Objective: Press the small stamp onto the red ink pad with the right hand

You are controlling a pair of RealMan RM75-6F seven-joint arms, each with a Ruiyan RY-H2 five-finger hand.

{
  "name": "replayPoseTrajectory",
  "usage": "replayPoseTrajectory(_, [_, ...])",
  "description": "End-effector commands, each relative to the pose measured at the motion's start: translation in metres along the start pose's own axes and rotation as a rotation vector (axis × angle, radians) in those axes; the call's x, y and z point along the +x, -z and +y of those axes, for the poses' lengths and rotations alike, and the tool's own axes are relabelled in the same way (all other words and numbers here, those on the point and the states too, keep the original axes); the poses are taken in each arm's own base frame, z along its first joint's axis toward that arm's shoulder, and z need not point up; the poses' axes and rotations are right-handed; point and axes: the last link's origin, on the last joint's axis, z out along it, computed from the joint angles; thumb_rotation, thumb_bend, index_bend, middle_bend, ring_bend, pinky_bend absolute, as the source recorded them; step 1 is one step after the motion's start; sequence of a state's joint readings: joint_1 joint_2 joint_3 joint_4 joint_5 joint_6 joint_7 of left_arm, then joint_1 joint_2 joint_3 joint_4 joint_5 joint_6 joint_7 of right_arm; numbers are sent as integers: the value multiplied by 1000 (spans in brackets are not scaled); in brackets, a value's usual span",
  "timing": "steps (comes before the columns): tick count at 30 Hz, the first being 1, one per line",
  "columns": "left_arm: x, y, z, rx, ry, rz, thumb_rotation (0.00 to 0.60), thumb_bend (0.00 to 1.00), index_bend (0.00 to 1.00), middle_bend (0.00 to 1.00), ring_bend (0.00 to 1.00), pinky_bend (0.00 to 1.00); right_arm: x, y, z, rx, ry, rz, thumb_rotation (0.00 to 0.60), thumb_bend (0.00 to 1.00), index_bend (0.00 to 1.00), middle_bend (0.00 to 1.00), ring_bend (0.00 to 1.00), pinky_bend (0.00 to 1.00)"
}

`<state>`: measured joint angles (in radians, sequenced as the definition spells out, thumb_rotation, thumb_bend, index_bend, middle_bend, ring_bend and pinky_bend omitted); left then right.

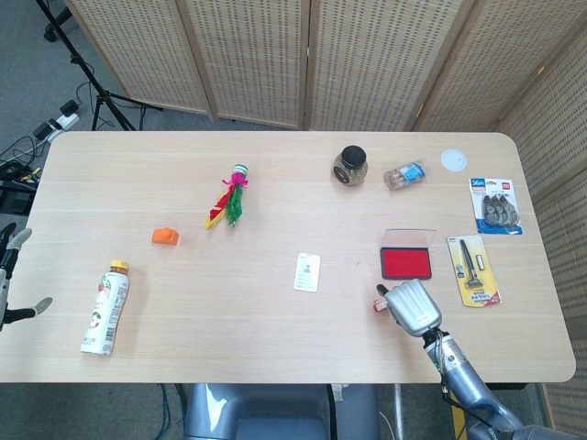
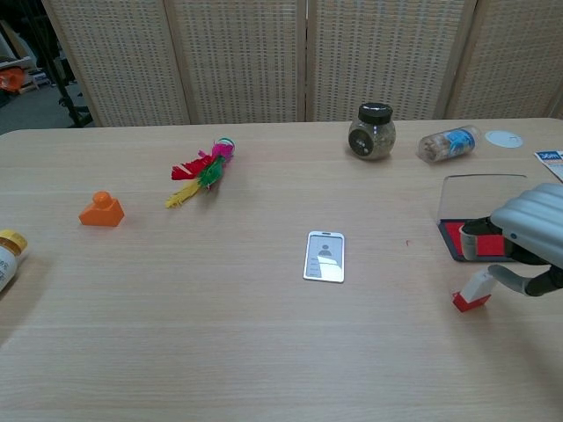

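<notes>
Head view: high above the near edge, looking steeply down; whole table in frame, with screens and floor beyond.
Chest view: low at the near edge, looking obliquely down across the table toward the screens; nearer, so edges are cropped.
Shared: jar, card, feather toy, orange block, ink pad, right hand.
Head only: left hand, far left.
</notes>
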<state>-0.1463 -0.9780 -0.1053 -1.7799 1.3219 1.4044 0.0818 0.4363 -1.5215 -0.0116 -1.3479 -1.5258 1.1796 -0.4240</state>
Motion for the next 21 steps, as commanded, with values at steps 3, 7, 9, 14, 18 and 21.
replayPoseTrajectory(3, [2, 2, 0, -3, 10, 8, 600, 0, 0, 0, 0, 0, 23, 17, 0, 25, -17, 107, 600, 510, 393, 952, 1000, 1000])
replayPoseTrajectory(7, [4, 6, -2, -8, 24, 14, 600, 0, 0, 0, 0, 0, 60, 57, 17, 24, -112, 300, 600, 242, 312, 538, 594, 767])
replayPoseTrajectory(9, [4, 8, -2, -12, 28, 14, 600, 0, 0, 0, 0, 0, 67, 72, 28, -5, -133, 336, 600, 73, 266, 273, 242, 485])
replayPoseTrajectory(14, [7, 17, -2, -25, 35, 17, 600, 0, 0, 0, 0, 0, 70, 108, 62, -157, -235, 352, 600, 0, 100, 0, 0, 98])
replayPoseTrajectory(18, [7, 20, 0, -39, 34, 22, 600, 0, 0, 0, 0, 0, 66, 120, 81, -267, -272, 341, 600, 0, 30, 0, 0, 2])
replayPoseTrajectory(21, [6, 23, 2, -55, 26, 21, 600, 0, 0, 0, 0, 0, 62, 129, 95, -386, -284, 352, 600, 0, 11, 0, 0, 0])
